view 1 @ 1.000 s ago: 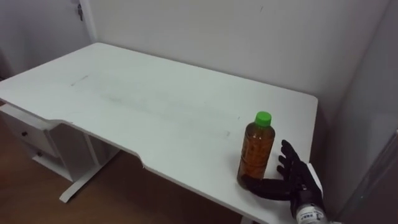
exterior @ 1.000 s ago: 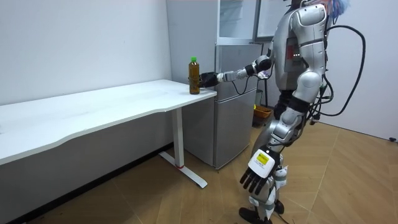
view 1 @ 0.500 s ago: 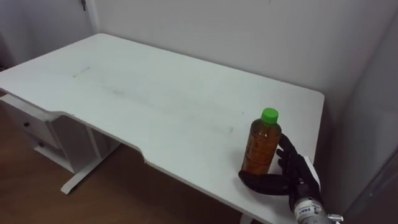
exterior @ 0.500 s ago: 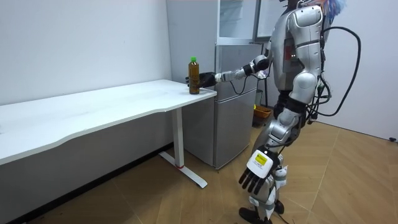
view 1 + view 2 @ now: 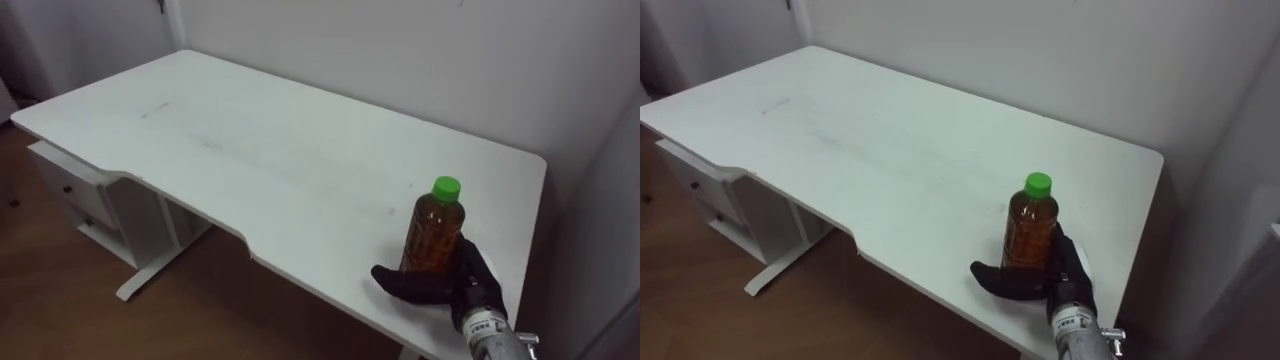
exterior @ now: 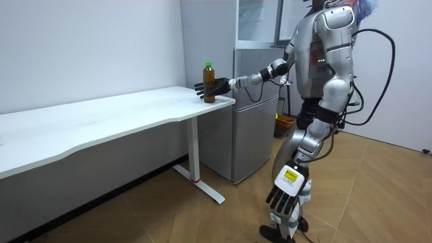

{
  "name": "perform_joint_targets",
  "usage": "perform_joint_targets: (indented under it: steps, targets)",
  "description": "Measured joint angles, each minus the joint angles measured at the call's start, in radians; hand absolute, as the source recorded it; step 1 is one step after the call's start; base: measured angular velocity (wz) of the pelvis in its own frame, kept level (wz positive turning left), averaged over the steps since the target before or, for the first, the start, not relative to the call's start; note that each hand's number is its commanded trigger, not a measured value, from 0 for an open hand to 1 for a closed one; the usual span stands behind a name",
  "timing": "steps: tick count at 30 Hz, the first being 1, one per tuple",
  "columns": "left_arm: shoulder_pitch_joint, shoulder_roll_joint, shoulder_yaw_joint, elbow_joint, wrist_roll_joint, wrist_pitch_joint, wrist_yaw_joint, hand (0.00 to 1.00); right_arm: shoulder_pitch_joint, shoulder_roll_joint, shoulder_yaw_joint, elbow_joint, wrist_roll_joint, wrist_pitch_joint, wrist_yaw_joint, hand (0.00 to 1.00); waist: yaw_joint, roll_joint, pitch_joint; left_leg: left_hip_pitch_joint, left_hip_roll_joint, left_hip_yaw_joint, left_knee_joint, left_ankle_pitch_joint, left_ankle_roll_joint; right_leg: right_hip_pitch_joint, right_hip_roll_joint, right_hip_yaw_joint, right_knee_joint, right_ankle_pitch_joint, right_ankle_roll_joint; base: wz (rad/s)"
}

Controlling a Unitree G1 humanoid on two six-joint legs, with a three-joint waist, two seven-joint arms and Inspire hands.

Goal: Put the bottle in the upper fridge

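An amber bottle (image 5: 435, 235) with a green cap stands upright near the right front corner of the white table (image 5: 250, 150). My right hand (image 5: 455, 290) reaches in from the lower right and cups the bottle's base. Its thumb lies straight in front of the bottle and its palm is against the bottle's side. In the room view the fingers (image 6: 200, 88) stick out straight past the bottle (image 6: 210, 82) on the room view's left. My left hand (image 6: 287, 196) hangs low by my leg, fingers relaxed.
A grey fridge (image 6: 253, 115) stands right beside the table's end, with an upper compartment (image 6: 260, 20) above it. I stand in front of the fridge, arm stretched to the table. A white drawer unit (image 5: 70, 190) sits under the table's left part. Walls close off the table's far side.
My right hand has pushed forward from beside the bottle until its thumb and fingers reach round it. The bottle has stayed upright in place. The eye view has shifted.
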Motion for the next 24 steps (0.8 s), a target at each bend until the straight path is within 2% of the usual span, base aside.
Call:
perform_joint_targets:
  steps: [24]
  targets:
    - [0.005, 0.0, -0.002, 0.0, 0.0, 0.0, 0.001, 0.0, 0.0, -0.006, 0.005, 0.0, 0.038, 0.0, -0.001, 0.0, 0.012, 0.004, 0.003, 0.0, 0.0, -0.002, -0.001, 0.001, -0.001, 0.0, 0.001, 0.001, 0.0, -0.001, -0.001, 0.0]
